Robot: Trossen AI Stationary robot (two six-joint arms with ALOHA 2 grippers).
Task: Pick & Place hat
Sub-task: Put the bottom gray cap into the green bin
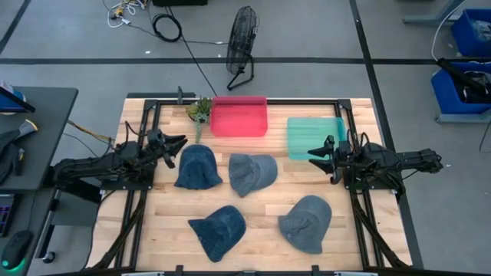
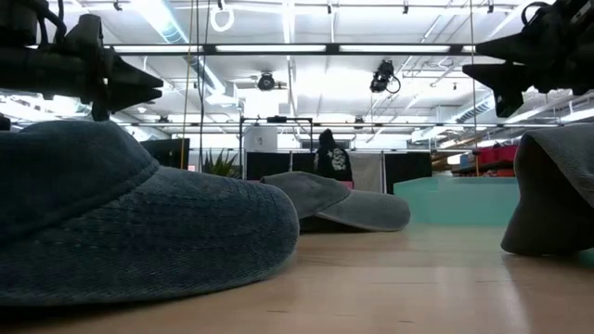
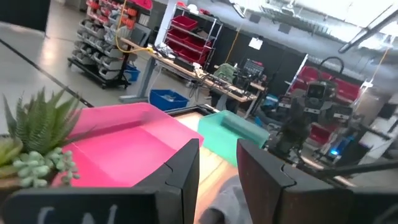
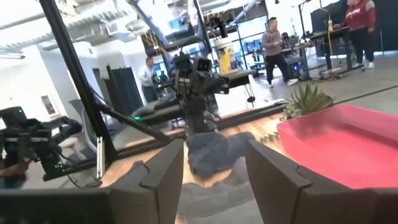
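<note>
Denim hat [image 1: 198, 167] beside the parted, empty left gripper [image 1: 178, 143] looks soft (pinch its crown), right gripper [image 1: 316, 156] likewise.

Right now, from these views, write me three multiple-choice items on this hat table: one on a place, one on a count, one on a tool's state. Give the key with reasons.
1. Where is the pink bin?
A. At the table's far edge, between the plant and the green bin
B. At the near edge
C. Under the left arm

2. How many hats lie on the table?
A. Two
B. Four
C. Six

3. What state is the right tool in?
A. Shut on a hat
B. Open, holding nothing
C. Shut on the bin

Key: 1 A, the high view shows it there. 2 B, four are countable from above. 3 B, a wide bare gap separates its fingers.
</note>
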